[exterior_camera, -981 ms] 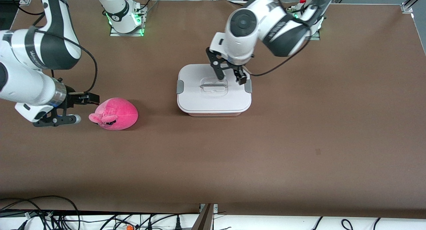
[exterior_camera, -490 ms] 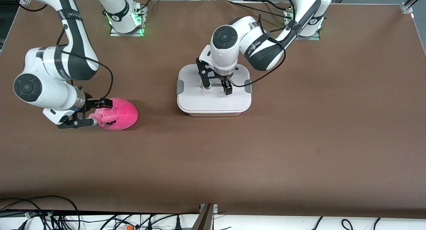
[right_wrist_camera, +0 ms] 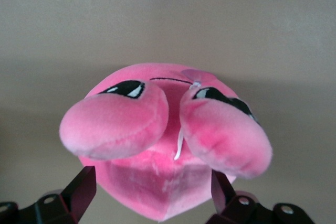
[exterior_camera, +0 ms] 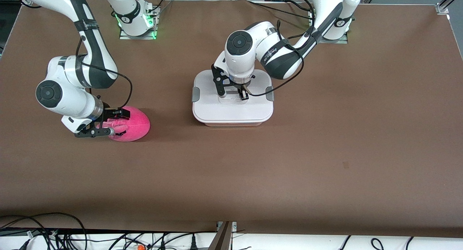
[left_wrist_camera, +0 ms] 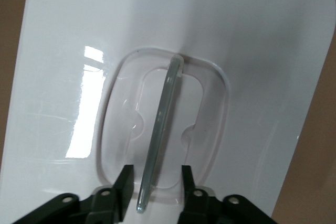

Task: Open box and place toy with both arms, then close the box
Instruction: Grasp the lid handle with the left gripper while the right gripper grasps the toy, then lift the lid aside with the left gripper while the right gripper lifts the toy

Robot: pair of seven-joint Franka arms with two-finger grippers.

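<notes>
Desk: the brown desk (exterior_camera: 325, 141) has wide bare room on the half nearer the front camera and toward the left arm's end; its edges lie well apart from everything on it.
Box: the rounded-rectangular translucent pinkish plastic box (exterior_camera: 232, 98) sits mid-desk, its white lid (left_wrist_camera: 252, 40) on, with a grey clip (exterior_camera: 195, 94) at each short side.
Contents: hidden by the lid; cannot tell.
Handle: the clear handle bar (left_wrist_camera: 159, 135) stands in the lid's oval recess.
Left gripper: the left gripper (exterior_camera: 232, 93) is down on the lid, its fingers (left_wrist_camera: 125, 182) either side of the bar with narrow gaps showing, possibly not yet touching.
Toy: the bright pink rounded plush toy (exterior_camera: 131, 124) lies on the desk toward the right arm's end, well apart from the box.
Right gripper: the right gripper (exterior_camera: 110, 123) is low at the toy, fingers (right_wrist_camera: 81, 190) spread wide, flanking the plush body.
</notes>
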